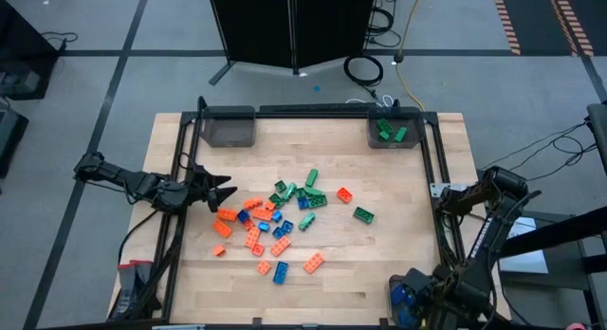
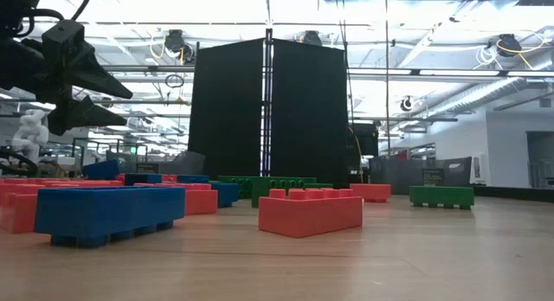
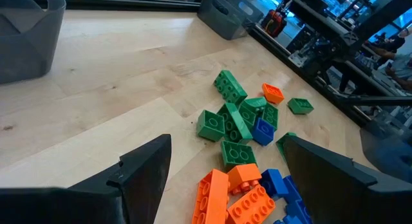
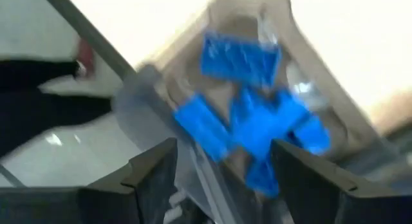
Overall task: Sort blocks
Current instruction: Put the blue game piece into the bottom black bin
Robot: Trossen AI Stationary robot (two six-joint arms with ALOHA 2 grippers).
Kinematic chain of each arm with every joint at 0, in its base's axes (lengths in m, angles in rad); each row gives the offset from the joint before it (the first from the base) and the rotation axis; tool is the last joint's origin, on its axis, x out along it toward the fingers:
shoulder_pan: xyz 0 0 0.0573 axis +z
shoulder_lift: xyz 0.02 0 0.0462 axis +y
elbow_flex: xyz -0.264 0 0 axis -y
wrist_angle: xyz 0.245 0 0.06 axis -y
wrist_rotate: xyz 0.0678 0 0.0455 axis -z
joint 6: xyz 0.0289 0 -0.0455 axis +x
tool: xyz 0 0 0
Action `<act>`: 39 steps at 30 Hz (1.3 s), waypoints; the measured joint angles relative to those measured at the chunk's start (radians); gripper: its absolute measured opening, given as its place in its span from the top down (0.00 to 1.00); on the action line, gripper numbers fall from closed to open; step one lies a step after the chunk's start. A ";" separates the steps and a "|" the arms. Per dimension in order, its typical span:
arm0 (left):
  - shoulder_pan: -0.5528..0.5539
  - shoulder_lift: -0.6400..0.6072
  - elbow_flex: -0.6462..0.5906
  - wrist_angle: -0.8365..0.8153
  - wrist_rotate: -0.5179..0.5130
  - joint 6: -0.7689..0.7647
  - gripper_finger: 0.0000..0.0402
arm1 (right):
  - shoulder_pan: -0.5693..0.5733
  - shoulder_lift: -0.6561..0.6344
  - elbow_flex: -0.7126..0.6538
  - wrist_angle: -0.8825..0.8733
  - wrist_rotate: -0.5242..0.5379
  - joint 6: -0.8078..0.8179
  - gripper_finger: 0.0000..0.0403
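Scattered across the middle of the bench (image 1: 379,264) is the main heap of blocks (image 1: 280,216), so that's where most of the sorting stuff is found; orange ones are bunched toward the left side of the heap, green ones toward its far right, and blue ones are mixed in between. A few loners are parked apart from the pile, like an orange brick (image 1: 313,263) nearer the front edge and a green brick (image 1: 363,214) off to the right.

The left tool (image 1: 224,193) is held just beside the left edge of the heap, above the bench, with its fingers spread wide and nothing gripped between them; in its wrist view the green and orange bricks are seen straight ahead.

The right tool (image 4: 222,166) is positioned over the bin at the front right corner (image 1: 406,294); its fingers are parted and nothing is seen clamped in them; blue blocks (image 4: 254,121) are seen lying in that bin below it.

Green blocks (image 1: 389,132) are already sitting in the far right bin (image 1: 394,131); the far left bin (image 1: 228,127) looks like it holds none.
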 joint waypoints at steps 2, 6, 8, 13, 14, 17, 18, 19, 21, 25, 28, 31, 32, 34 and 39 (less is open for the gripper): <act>0.000 0.000 0.000 0.000 0.000 0.000 0.24 | -0.037 -0.022 0.000 0.000 0.050 -0.038 0.41; 0.000 0.000 0.000 0.000 0.001 0.000 0.24 | -0.153 -0.087 0.001 -0.008 0.171 -0.198 0.42; 0.000 0.000 0.000 0.000 0.001 0.000 0.24 | -0.232 -0.119 0.001 -0.007 0.253 -0.316 0.43; 0.000 0.000 0.000 0.000 0.005 0.000 0.24 | -0.486 -0.123 0.002 0.088 0.359 -0.764 0.43; 0.000 0.000 0.000 0.000 0.005 0.000 0.24 | -0.543 -0.114 0.002 0.129 0.366 -0.857 0.43; 0.000 0.000 0.000 0.000 0.005 0.002 0.24 | -0.700 -0.076 0.002 0.295 0.367 -1.085 0.43; 0.000 0.000 0.000 0.000 0.005 0.002 0.24 | -0.747 -0.062 0.002 0.352 0.366 -1.142 0.43; 0.000 0.000 0.000 0.000 0.005 0.002 0.24 | -0.789 -0.047 0.002 0.408 0.363 -1.195 0.43; 0.000 0.000 0.000 0.000 0.005 0.002 0.24 | -0.862 -0.018 0.002 0.490 0.358 -1.286 0.43; 0.000 0.000 0.000 0.000 0.005 0.002 0.24 | -0.951 0.050 0.002 0.603 0.324 -1.390 0.43; 0.000 0.000 0.000 0.000 0.005 0.003 0.24 | -0.978 0.114 0.002 0.693 0.234 -1.467 0.43; 0.000 0.000 0.000 0.000 0.005 0.005 0.24 | -0.980 0.183 0.002 0.741 0.164 -1.552 0.43; 0.000 0.000 0.000 0.000 0.005 0.006 0.24 | -0.978 0.206 0.002 0.739 0.159 -1.572 0.43; 0.000 0.000 0.000 0.000 0.005 0.006 0.24 | -0.979 0.238 0.001 0.725 0.153 -1.593 0.43; 0.000 0.005 0.000 0.000 0.004 0.007 0.24 | -0.986 0.285 0.000 0.711 0.119 -1.646 0.43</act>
